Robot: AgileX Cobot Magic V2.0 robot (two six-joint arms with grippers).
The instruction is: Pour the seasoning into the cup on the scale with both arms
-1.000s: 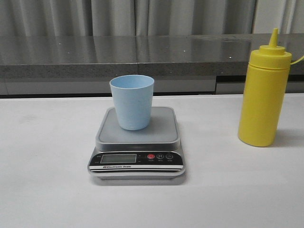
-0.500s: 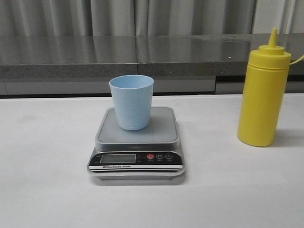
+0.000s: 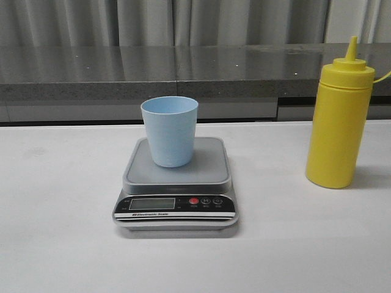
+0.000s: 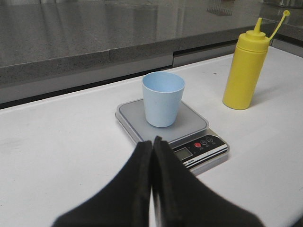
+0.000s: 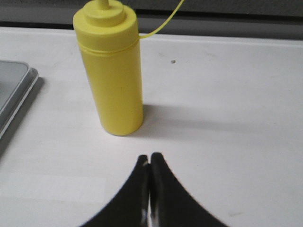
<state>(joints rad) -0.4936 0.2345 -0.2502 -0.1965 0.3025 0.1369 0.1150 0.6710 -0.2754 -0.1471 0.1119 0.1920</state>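
The pale blue cup point(image 3: 170, 130) stands upright on the silver-grey scale point(image 3: 176, 186) at the table's middle. The tall yellow seasoning bottle point(image 3: 339, 119) stands upright on the table to the right, apart from the scale. Neither gripper shows in the front view. In the left wrist view my left gripper point(image 4: 152, 140) is shut and empty, short of the scale point(image 4: 194, 127) and the cup point(image 4: 162, 98); the bottle point(image 4: 245, 69) stands beyond to one side. In the right wrist view my right gripper point(image 5: 148, 157) is shut and empty, a short way from the bottle point(image 5: 112, 71).
A white table point(image 3: 61, 244) carries everything. A grey stone ledge point(image 3: 91, 73) runs along the back with grey curtains behind it. The scale's edge point(image 5: 14, 99) shows in the right wrist view. A thin yellow cap tether point(image 5: 163, 23) sticks out from the bottle's top.
The bottle sits very slightly differently in the front view between frames; nothing else has visibly changed.
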